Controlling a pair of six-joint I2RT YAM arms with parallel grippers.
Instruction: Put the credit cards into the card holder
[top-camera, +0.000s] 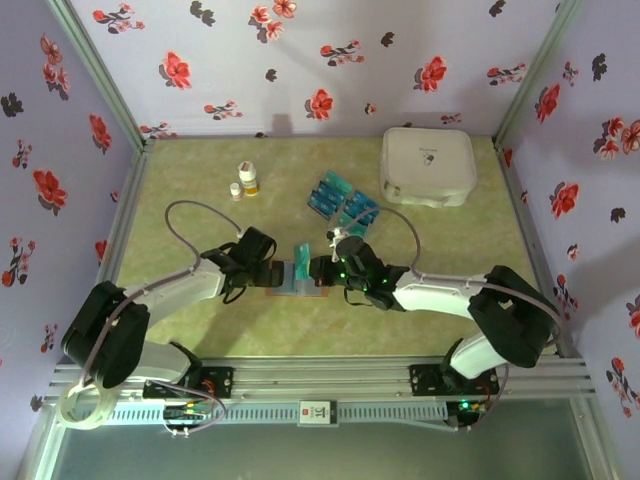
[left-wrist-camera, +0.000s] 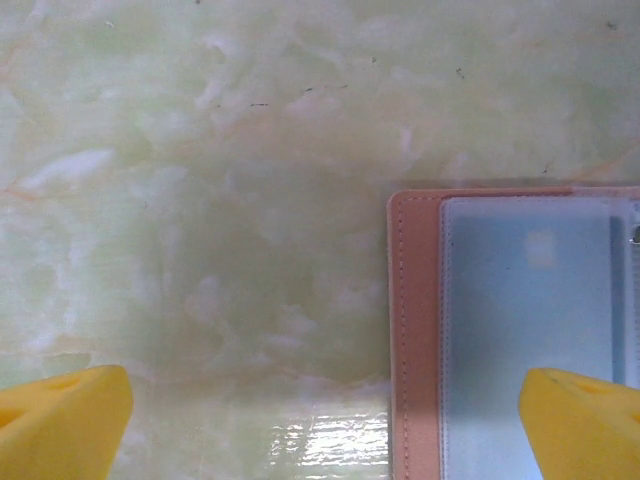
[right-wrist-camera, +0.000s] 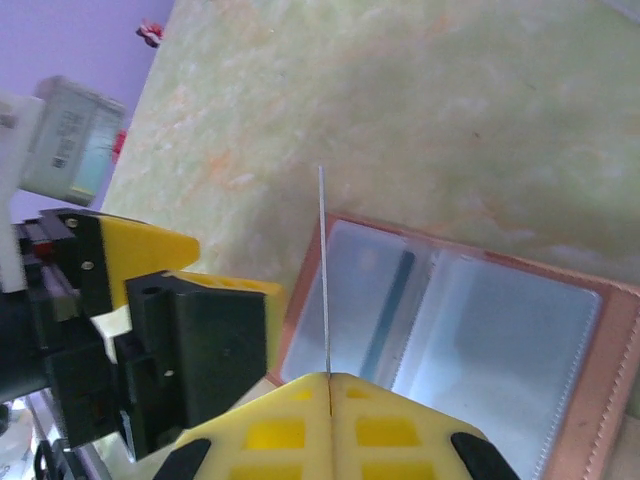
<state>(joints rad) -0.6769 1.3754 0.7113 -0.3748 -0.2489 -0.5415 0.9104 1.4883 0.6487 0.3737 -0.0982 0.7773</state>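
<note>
The card holder (left-wrist-camera: 412, 340) has a matt brown leather-like cover with stitched edges and glossy clear plastic sleeves. The table (left-wrist-camera: 200, 200) is smooth, marbled and faintly shiny; the gripper fingers (right-wrist-camera: 270, 432) are matt yellow plastic.

Table (top-camera: 300, 330) bears wallet (left-wrist-camera: 412, 330), cards (top-camera: 343, 203), case (top-camera: 428, 165), maybe bottles (top-camera: 247, 180).

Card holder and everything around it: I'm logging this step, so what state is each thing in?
card holder: open, lying flat, a card in one sleeve.
thin sheet: upright, edge-on; card or sleeve, cannot tell.
left gripper: open.
right gripper: shut on the thin sheet.
credit cards: in neat rows, outside the holder.
white case: closed.
bottles: upright.
</note>
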